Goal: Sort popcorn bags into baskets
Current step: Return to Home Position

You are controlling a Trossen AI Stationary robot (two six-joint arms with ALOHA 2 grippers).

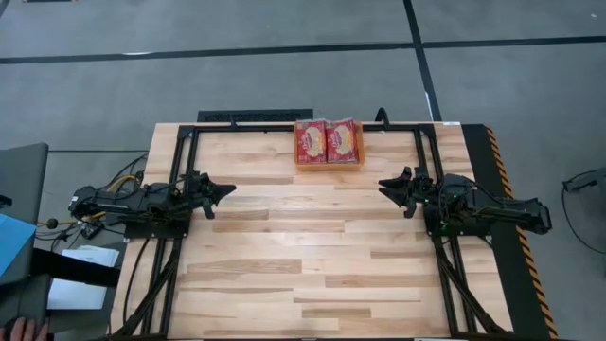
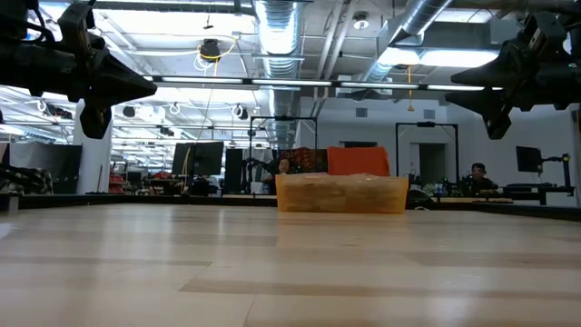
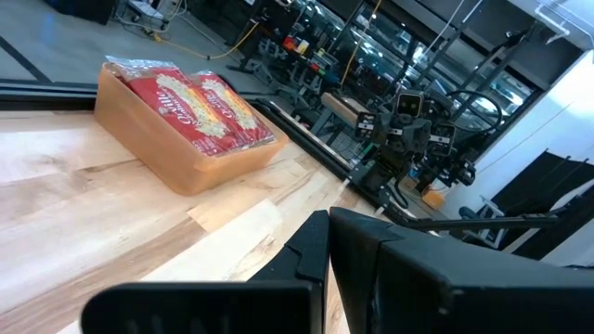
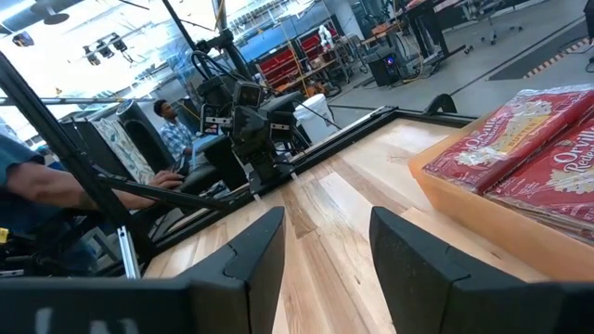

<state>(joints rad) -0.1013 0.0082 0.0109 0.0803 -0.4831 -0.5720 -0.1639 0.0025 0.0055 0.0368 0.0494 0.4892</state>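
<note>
The orange basket (image 1: 328, 166) stands at the table's far edge, near the middle, with red popcorn bags (image 1: 327, 140) stacked flat inside in two piles side by side. The basket (image 2: 342, 193) also shows in the low view, and in the left wrist view as basket (image 3: 176, 158) with bags (image 3: 200, 107). The right wrist view shows its near wall (image 4: 483, 218) and the bags (image 4: 529, 148). My left gripper (image 1: 227, 189) hovers over the table's left side, shut and empty. My right gripper (image 1: 386, 188) hovers over the right side, open and empty. Both are raised above the wood.
The wooden table top (image 1: 312, 256) is bare between and in front of the arms. A black frame (image 1: 256, 116) runs along the far edge beside the basket. A person's hand (image 1: 24, 329) shows off the table's near left corner. People sit in the room beyond.
</note>
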